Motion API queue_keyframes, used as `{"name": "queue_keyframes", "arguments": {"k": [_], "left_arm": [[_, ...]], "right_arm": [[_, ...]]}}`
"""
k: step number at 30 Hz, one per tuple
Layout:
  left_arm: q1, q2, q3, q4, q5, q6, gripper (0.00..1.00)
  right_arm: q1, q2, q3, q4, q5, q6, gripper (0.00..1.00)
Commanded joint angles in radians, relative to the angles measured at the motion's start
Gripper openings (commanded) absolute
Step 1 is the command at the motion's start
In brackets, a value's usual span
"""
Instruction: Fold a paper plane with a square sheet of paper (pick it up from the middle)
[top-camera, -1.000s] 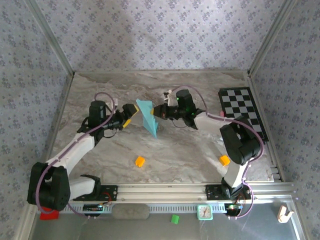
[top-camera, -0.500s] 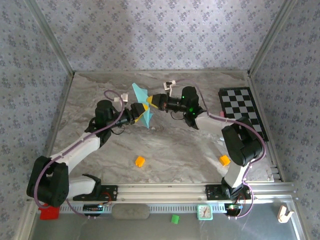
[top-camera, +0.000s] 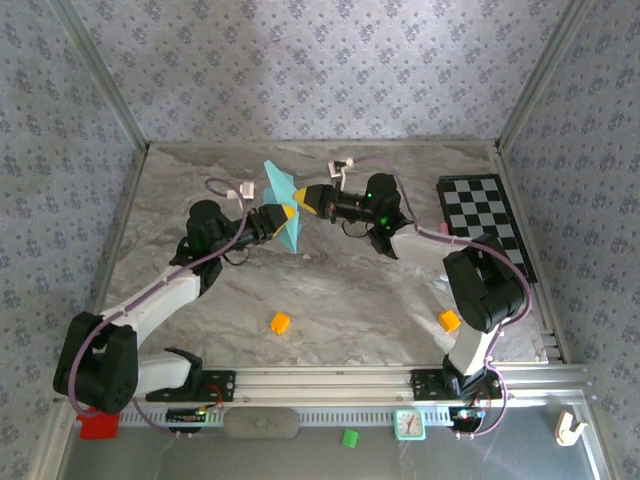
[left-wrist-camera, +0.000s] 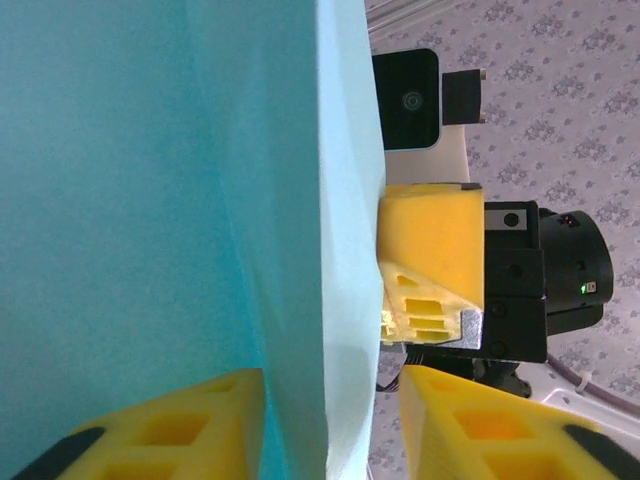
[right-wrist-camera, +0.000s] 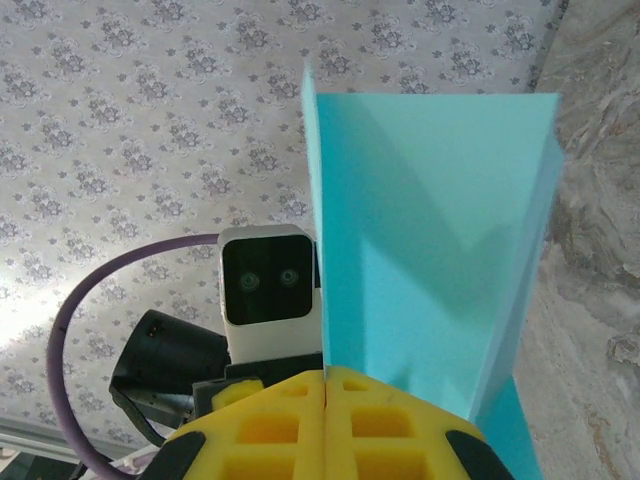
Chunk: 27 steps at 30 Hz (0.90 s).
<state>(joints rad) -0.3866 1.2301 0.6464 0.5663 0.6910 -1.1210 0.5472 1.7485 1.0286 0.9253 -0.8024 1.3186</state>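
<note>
The square sheet of paper is a creased teal shape held upright above the middle of the table. My right gripper is shut on its right side. In the right wrist view the yellow fingers press together at my right gripper, and the paper rises from their seam. My left gripper meets the sheet from the left. In the left wrist view the paper's folded edge runs between the jaws of my left gripper. Those jaws stand apart, with a gap on the right side.
Two orange cubes lie on the near part of the marble table. A black-and-white checkered board lies at the right edge. A green cube and a small clock sit by the front rail.
The right gripper carried the paper up. The left gripper moved right onto the sheet, and its jaws narrowed around the paper's edge.
</note>
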Motion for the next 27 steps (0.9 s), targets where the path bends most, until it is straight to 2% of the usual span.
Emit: {"name": "queue_keyframes", "arguments": {"k": [1, 4, 8, 11, 14, 17, 22, 26, 27], "left_arm": [[-0.005, -0.03, -0.006, 0.06, 0.003, 0.005, 0.34], [-0.005, -0.026, -0.007, 0.053, -0.002, 0.01, 0.28], [-0.005, -0.03, 0.0, 0.04, -0.006, 0.032, 0.19], [-0.005, -0.04, 0.014, -0.017, -0.02, 0.072, 0.14], [-0.004, -0.053, 0.041, -0.136, -0.042, 0.143, 0.12], [-0.004, -0.063, 0.088, -0.322, -0.089, 0.253, 0.11], [-0.012, -0.047, 0.191, -0.646, -0.24, 0.453, 0.11], [-0.046, 0.004, 0.3, -0.879, -0.432, 0.581, 0.11], [-0.066, 0.023, 0.332, -0.938, -0.51, 0.613, 0.11]], "right_arm": [[-0.007, 0.004, -0.013, 0.04, -0.02, 0.011, 0.04], [-0.009, -0.003, -0.018, 0.041, -0.018, 0.01, 0.06], [-0.015, -0.01, -0.023, 0.031, -0.018, 0.003, 0.14], [-0.027, -0.041, -0.05, -0.025, 0.003, -0.059, 0.29], [-0.05, -0.118, -0.094, -0.177, 0.068, -0.197, 0.46], [-0.08, -0.225, -0.104, -0.448, 0.169, -0.39, 0.55], [-0.101, -0.377, -0.08, -0.852, 0.407, -0.661, 0.61], [-0.113, -0.449, -0.079, -1.007, 0.531, -0.771, 0.63], [-0.117, -0.461, -0.078, -1.036, 0.554, -0.792, 0.64]]}}
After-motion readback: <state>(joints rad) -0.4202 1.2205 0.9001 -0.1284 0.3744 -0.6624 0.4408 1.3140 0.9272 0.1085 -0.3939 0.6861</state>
